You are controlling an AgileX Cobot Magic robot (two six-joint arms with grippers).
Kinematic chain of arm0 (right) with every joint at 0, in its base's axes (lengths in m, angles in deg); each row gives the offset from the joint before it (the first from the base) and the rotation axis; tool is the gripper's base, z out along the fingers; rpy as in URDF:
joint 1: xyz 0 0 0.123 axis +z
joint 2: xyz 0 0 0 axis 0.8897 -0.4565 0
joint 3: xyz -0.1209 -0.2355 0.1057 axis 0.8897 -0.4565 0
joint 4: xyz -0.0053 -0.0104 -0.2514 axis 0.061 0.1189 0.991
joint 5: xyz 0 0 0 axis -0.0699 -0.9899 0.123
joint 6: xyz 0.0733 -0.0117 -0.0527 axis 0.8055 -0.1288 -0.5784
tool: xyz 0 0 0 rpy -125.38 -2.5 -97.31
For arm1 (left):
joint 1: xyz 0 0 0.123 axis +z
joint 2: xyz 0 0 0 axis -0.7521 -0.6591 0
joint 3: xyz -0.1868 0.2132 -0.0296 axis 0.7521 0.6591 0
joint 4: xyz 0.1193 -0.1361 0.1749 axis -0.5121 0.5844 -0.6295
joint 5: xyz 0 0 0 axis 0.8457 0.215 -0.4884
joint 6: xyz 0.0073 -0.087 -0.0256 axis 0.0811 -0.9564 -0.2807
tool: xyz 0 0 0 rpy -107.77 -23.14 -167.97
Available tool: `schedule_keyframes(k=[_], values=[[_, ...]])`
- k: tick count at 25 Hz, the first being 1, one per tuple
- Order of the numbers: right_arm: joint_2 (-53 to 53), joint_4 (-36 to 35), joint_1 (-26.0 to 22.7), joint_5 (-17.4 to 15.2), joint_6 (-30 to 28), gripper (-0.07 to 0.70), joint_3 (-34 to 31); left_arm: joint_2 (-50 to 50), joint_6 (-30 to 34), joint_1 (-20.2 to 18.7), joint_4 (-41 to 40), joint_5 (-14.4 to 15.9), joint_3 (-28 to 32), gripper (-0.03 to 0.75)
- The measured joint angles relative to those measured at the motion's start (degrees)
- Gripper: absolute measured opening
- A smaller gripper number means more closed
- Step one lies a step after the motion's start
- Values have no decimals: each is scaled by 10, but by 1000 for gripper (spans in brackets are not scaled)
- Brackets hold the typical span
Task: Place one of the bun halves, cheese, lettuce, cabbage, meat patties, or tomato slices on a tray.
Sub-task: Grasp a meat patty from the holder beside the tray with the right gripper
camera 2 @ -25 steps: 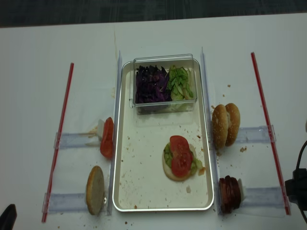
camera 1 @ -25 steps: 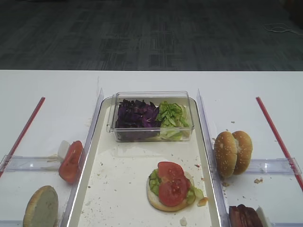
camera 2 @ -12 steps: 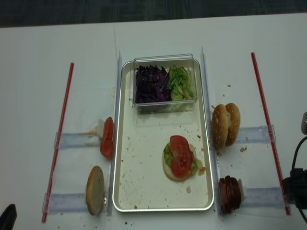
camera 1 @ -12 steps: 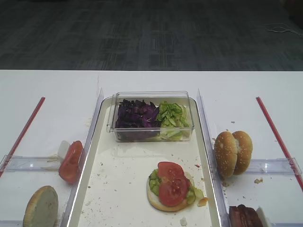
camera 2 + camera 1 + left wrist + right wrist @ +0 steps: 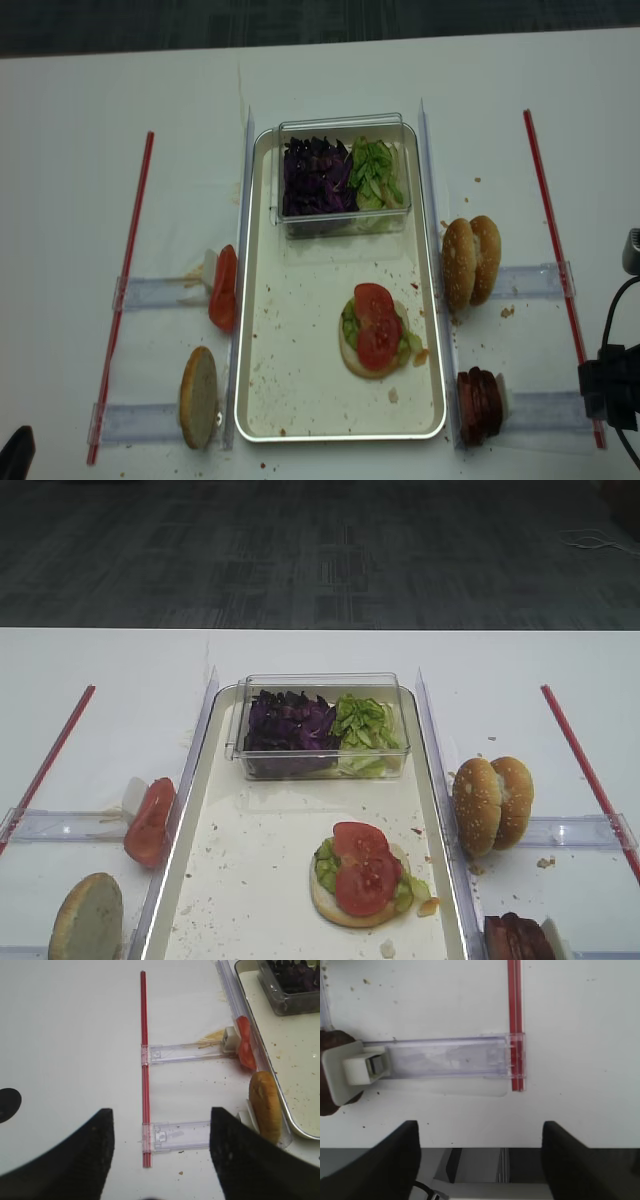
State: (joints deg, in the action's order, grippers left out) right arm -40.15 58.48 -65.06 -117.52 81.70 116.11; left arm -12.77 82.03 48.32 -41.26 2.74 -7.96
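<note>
The white tray (image 5: 340, 432) (image 5: 190, 880) holds a bun half topped with lettuce and tomato slices (image 5: 375, 335) (image 5: 362, 875). Meat patties (image 5: 478, 405) (image 5: 517, 938) (image 5: 327, 1080) stand right of the tray, below two bun halves (image 5: 470, 260) (image 5: 492, 805). On the left are a tomato slice (image 5: 224, 288) (image 5: 243, 1049) and a bun half (image 5: 198, 397) (image 5: 265, 1105). My right gripper (image 5: 480, 1132) is open and empty over the table's near edge, right of the patties. My left gripper (image 5: 161, 1120) is open and empty, left of the bun. Cheese is out of view.
A clear plastic box at the tray's far end holds purple cabbage (image 5: 316, 178) (image 5: 290, 725) and green lettuce (image 5: 376, 175) (image 5: 365, 725). Red strips (image 5: 125, 290) (image 5: 555, 260) and clear plastic holders (image 5: 445, 1057) (image 5: 180, 1135) lie on both sides of the tray.
In the realsense view the right arm's dark body at the right edge has shifted slightly left and up. The food has not moved.
</note>
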Motion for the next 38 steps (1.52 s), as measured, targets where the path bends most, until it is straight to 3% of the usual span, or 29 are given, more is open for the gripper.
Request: schedule_keyframes(k=[12,15,18,23,27,31,35,38], values=[[-5,-77,10,11,-43,541,2,0,0,0,0,0,0,421],[-25,-83,61,27,-29,541,3,0,0,0,0,0,0,421],[-53,-83,143,59,14,541,6,0,0,0,0,0,0,421],[-111,-39,302,101,139,541,38,0,0,0,0,0,0,421],[-150,-19,390,125,216,541,76,0,0,0,0,0,0,421],[-194,-11,429,144,262,539,93,0,0,0,0,0,0,421],[-236,-6,431,150,275,531,95,0,0,0,0,0,0,421],[-249,-12,432,162,276,476,97,0,0,0,0,0,0,421]])
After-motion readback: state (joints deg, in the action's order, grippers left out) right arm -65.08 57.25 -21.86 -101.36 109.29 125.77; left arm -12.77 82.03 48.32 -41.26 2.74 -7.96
